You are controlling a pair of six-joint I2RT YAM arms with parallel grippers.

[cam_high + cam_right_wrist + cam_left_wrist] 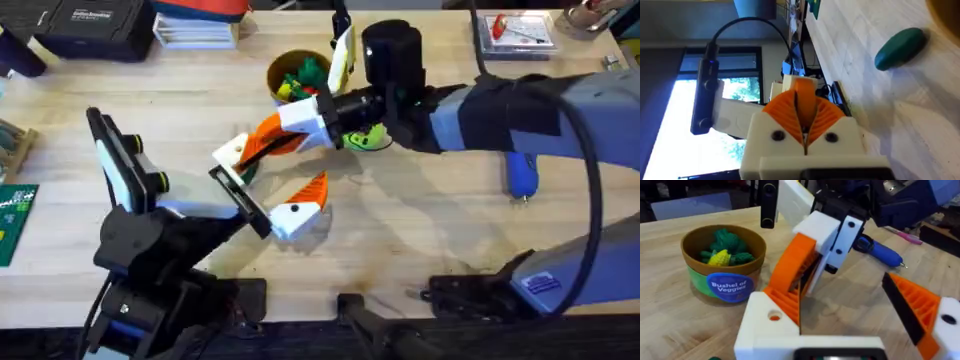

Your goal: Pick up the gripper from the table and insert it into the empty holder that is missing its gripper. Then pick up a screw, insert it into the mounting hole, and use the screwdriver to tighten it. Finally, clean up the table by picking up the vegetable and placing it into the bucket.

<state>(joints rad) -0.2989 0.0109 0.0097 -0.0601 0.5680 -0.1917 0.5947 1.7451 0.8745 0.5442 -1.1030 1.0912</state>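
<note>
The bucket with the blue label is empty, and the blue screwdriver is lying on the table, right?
Not quite. The bucket with the blue label is not empty: the left wrist view shows dark-green and yellow toy vegetables inside it. The rest holds: the blue screwdriver is lying on the table.

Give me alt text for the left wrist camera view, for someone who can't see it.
The right arm's white-and-orange claw reaches in between the left claw's spread fingers over a wooden table. Beside them stands a "Bushel of Veggies" bucket holding toy vegetables, and a blue screwdriver lies farther back.
</note>
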